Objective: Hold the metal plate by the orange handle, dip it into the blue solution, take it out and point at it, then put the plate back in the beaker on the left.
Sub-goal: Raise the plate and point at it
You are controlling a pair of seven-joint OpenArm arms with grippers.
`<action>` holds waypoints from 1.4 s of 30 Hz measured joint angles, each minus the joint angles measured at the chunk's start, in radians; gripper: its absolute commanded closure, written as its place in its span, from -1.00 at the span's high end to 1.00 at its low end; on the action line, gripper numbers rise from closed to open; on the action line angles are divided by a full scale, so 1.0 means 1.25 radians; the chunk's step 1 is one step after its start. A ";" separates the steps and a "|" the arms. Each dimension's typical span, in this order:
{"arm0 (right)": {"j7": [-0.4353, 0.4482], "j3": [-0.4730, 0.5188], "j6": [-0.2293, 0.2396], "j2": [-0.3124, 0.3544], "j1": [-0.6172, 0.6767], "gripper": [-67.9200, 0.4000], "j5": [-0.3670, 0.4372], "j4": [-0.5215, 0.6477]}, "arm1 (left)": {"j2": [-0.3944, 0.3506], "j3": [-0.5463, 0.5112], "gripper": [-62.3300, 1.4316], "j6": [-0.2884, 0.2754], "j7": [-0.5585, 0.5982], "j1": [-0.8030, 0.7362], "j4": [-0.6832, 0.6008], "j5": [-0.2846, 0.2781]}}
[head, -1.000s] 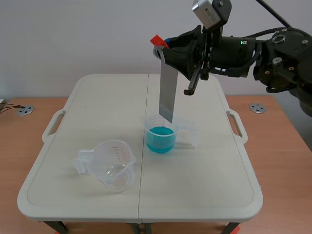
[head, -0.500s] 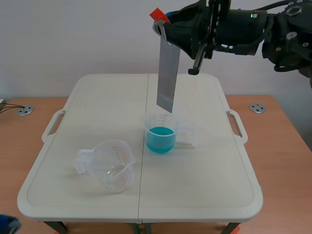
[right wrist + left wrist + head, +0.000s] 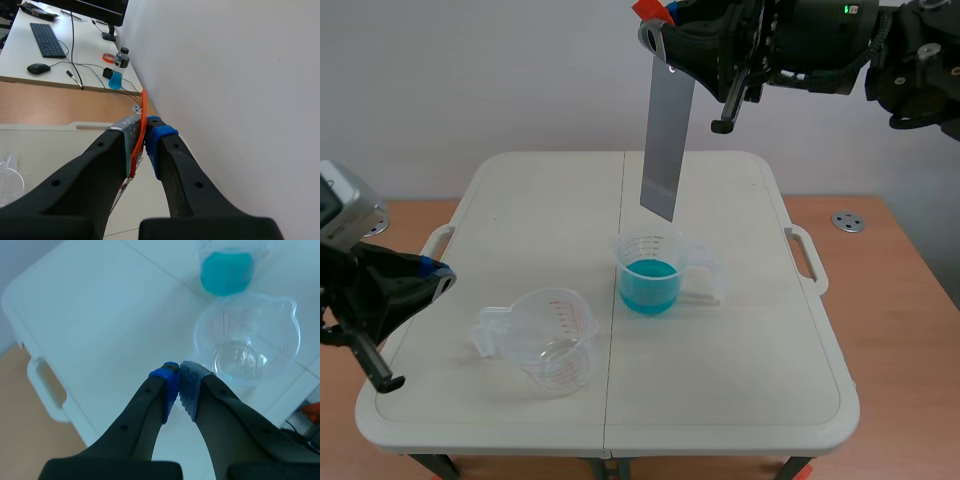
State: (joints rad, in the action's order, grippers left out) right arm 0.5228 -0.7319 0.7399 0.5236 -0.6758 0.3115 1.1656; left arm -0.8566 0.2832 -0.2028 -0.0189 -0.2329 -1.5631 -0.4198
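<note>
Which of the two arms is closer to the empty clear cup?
Left. The left gripper sits low, close beside the empty beaker, fingers shut. The right gripper is high above the table, holding the metal plate.

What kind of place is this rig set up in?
Probably an office-style lab: a white folding table on a wooden desk holds an empty measuring beaker and a beaker of blue solution. The right wrist view shows a keyboard, mouse and monitor.
</note>
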 measured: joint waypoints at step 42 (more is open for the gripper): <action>0.000 -0.001 0.000 0.000 0.001 -0.95 0.000 0.000 | 0.355 0.316 -0.82 -0.084 -0.017 0.505 0.333 0.126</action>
State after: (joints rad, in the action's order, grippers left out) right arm 0.5228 -0.7326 0.7399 0.5236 -0.6746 0.3115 1.1656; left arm -0.4133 0.6785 -0.3077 -0.0406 0.3988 -1.1465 -0.2619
